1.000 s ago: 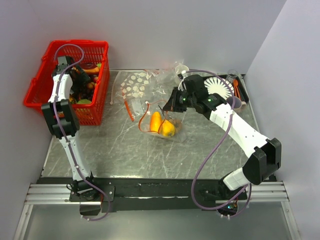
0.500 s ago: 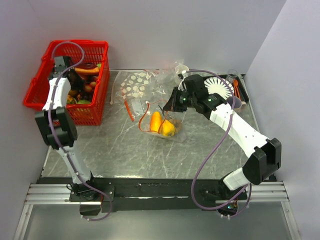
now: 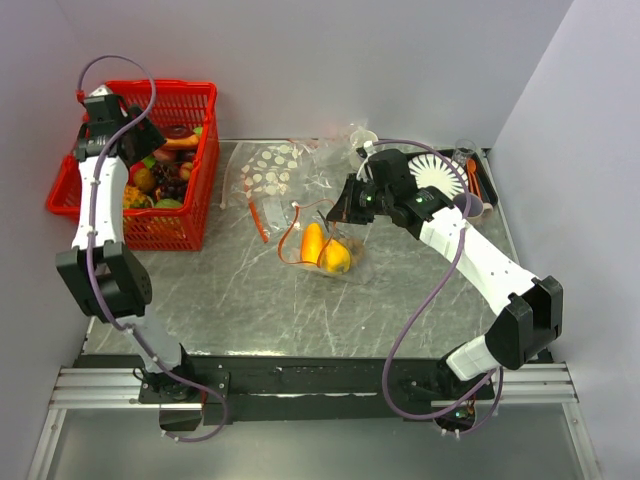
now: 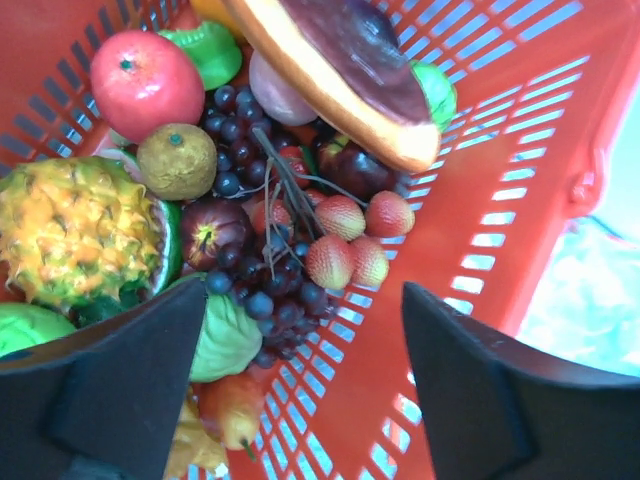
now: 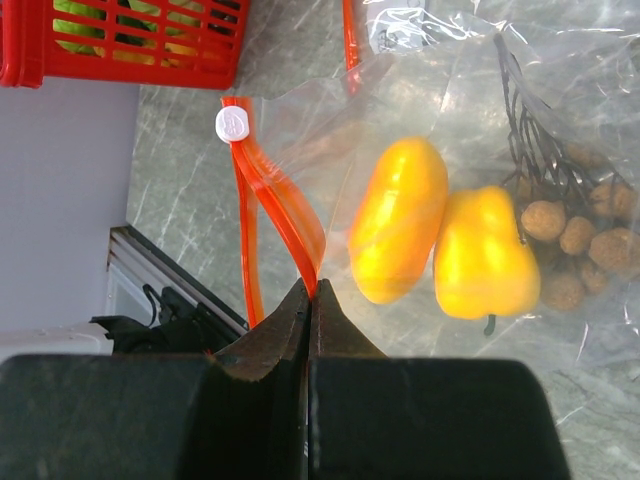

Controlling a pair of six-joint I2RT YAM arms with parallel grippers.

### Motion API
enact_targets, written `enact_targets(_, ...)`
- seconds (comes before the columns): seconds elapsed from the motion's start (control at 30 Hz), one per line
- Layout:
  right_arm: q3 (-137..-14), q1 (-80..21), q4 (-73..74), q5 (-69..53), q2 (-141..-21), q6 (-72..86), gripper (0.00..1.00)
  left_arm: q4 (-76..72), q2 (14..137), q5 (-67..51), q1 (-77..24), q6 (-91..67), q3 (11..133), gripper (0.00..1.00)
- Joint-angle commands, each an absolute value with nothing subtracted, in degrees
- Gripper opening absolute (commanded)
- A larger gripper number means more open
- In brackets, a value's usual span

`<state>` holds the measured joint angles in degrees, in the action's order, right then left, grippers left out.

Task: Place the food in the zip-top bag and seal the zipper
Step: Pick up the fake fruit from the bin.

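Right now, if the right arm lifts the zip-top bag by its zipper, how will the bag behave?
Probably floppy: the zip-top bag is thin, wrinkled film, and the zipper bows in the shut right gripper. It would likely sag bottom-heavy, since the yellow food pieces lie loose inside and may slide.

Zip-top bag [image 5: 480,120] clear; zipper [image 5: 285,205] orange-red, slider [image 5: 232,124] white. Bell pepper [image 5: 483,255] and oval fruit [image 5: 398,220] yellow. Basket [image 4: 480,180] red. Dotted bag [image 3: 268,170] clear, white dots. Table [image 3: 250,300] grey marbled.

Basket [image 3: 180,226]: heaped with fruit [image 4: 146,70]; long brown-topped piece [image 4: 340,60] overhangs the grapes [image 4: 250,285].
Zip-top bag [image 3: 352,270] mouth: right gripper [image 5: 308,291], clamped on zipper [image 5: 275,200], blocks right side; left side open.
Table [image 3: 280,320], near half: free passage.
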<state>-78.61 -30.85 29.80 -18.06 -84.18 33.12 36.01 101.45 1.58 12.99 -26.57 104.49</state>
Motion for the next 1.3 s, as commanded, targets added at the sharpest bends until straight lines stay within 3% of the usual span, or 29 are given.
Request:
enact_targets(0.0,-78.93,-30.32,29.27,-17.58,-81.21,32.52,0.0,38.66,106.25,0.44,13.18,-25.84,111.17,0.89)
enact_targets(0.2,-79.1,-30.32,29.44,-16.7,-81.3,32.26,0.0,38.59,113.89,-2.46,13.18,-26.89,114.17,0.96)
enact_targets(0.53,-80.16,-30.32,30.15,-16.7,-82.79,31.9,0.0,38.15,124.27,-0.44,13.8,-26.98,119.88,0.87)
enact_targets(0.63,-79.54,-30.24,29.88,-16.61,-82.53,31.9,0.0,37.18,127.35,-0.79,14.06,-27.07,122.24,0.73)
enact_targets(0.67,-79.54,-30.15,29.8,-16.7,-82.62,31.99,0.0,37.44,128.05,-1.05,14.24,-26.55,123.21,0.54)
enact_targets(0.73,-79.72,-30.32,30.14,-16.44,-82.79,31.55,0.0,39.45,128.32,-0.18,14.33,-26.02,126.1,0.27)
enact_targets(0.77,-79.72,-30.24,30.49,-16.26,-82.97,31.38,0.0,39.72,127.45,0.0,14.24,-25.41,126.21,0.07)
enact_targets(0.8,-79.63,-30.23,30.67,-16.09,-82.79,31.2,0.0,38.25,123.96,2.0,14.15,-25.14,125.25,0.01)
enact_targets(0.93,-79.36,-30.15,30.41,-15.56,-82.88,31.11,0.0,33.85,112.78,5.97,14.15,-24.08,117.7,0.01)
enact_targets(1.27,-81.3,-30.15,31.38,-15.56,-83.67,30.59,0.0,35.69,97.48,5.19,14.15,-22.77,115.76,0.01)
